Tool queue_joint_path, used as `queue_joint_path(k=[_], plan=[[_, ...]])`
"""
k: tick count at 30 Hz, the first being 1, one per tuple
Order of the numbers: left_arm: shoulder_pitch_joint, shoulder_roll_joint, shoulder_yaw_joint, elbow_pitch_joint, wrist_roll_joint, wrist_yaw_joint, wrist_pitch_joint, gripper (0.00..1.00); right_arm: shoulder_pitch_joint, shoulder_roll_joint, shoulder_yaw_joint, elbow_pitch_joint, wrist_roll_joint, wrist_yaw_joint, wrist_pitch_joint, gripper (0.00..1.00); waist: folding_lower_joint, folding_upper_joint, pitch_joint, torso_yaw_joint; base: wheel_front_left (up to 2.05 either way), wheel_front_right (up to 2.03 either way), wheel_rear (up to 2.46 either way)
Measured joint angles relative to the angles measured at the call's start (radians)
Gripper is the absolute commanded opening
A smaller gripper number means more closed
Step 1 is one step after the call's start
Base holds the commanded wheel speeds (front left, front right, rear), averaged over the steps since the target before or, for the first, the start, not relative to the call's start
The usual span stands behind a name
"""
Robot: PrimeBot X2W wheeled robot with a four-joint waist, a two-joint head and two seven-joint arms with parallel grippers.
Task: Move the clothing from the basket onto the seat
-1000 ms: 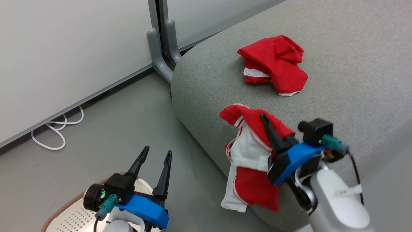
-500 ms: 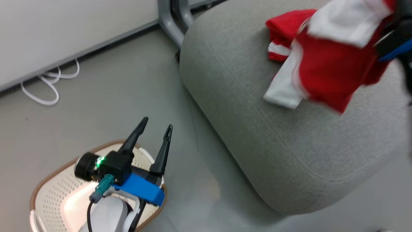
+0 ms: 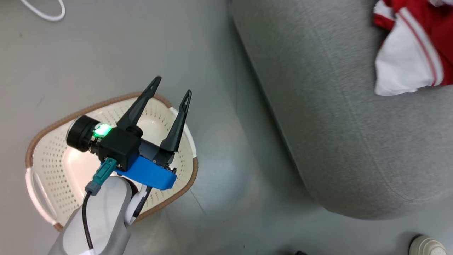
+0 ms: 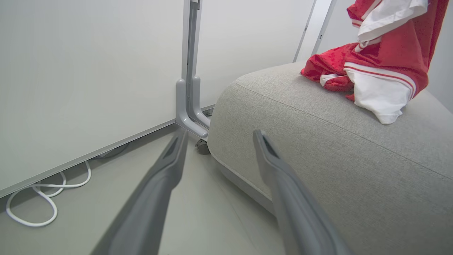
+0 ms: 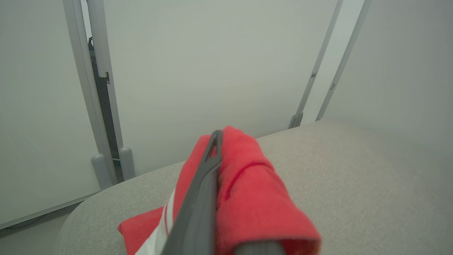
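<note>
**Status.** The right end effector (image 5: pixel 216 141) is closed on the held garment (image 5: pixel 254 198), a red piece with white panels. In the head view this garment hangs at the upper right of the frame, above the seat (image 3: pixel 336 124). In the left wrist view a second garment (image 4: pixel 320 69) is seen lying on the seat just behind it. Whether the white hem touches the cushion cannot be told. The left end effector (image 3: pixel 172 85) is spread wide and holds nothing. It is placed above the basket (image 3: pixel 42 159) at the lower left, in which no clothing is seen.

**Hazards.**
- The red cloth is draped over the right-hand finger. On release it may snag there and be dragged back off the cushion.
- If the garment is released near the rounded rim of the seat, it may slide to the floor (image 3: pixel 230 194).
- If it is dropped onto the second garment, the two may bunch together.

**Edges and clearance.** The curved edge of the seat runs diagonally through the middle of the head view. A wide strip of bare floor separates it from the basket. Ample bare cushion is available below and left of the held garment. A white cable (image 3: pixel 42 10) lies at the upper left, well apart.
</note>
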Motion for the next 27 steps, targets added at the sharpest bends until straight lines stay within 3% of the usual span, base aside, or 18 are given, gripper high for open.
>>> queue_joint_path(k=[7, 22, 23, 24, 25, 26, 27], plan=[[-0.023, 0.002, -0.005, -0.027, 0.012, 0.0, 0.0, 1.0, 0.022, 0.039, -0.063, 0.167, 0.008, 0.0, -0.08, 0.0, 0.0, 0.0, 0.087, 0.059, 0.0, 0.0, 0.0], [-0.039, -0.016, 0.001, -0.016, 0.024, 0.0, 0.0, 1.0, -0.019, 0.027, -0.003, 0.346, -0.016, 0.0, -0.178, 0.0, -0.0001, 0.0, 0.09, 0.082, 0.0, 0.0, 0.0], [-0.039, -0.017, 0.001, -0.016, 0.024, 0.0, 0.0, 1.0, -0.022, 0.025, 0.0, 0.35, -0.015, 0.0, -0.181, 0.02, -0.0001, 0.0, 0.088, 0.082, 0.0, 0.0, 0.0], [-0.039, -0.018, 0.001, -0.016, 0.024, 0.0, 0.0, 1.0, -0.023, 0.022, 0.004, 0.353, -0.015, 0.0, -0.182, 0.18, -0.0001, 0.0, 0.086, 0.082, 0.0, 0.0, 0.0], [-0.039, -0.018, 0.002, -0.016, 0.024, 0.0, 0.0, 1.0, -0.024, 0.021, 0.007, 0.357, -0.014, 0.0, -0.187, 0.24, -0.0002, 0.0, 0.084, 0.082, 0.0, 0.0, 0.0], [-0.039, -0.019, 0.002, -0.016, 0.024, 0.0, 0.0, 1.0, -0.024, 0.019, 0.01, 0.361, -0.013, 0.0, -0.189, 0.38, -0.0001, 0.0, 0.082, 0.081, 0.0, 0.0, 0.0], [-0.039, -0.019, 0.002, -0.016, 0.024, 0.0, 0.0, 1.0, -0.024, 0.018, 0.012, 0.365, -0.012, 0.0, -0.19, 0.63, -0.0002, 0.0, 0.081, 0.081, 0.0, 0.0, 0.0]])
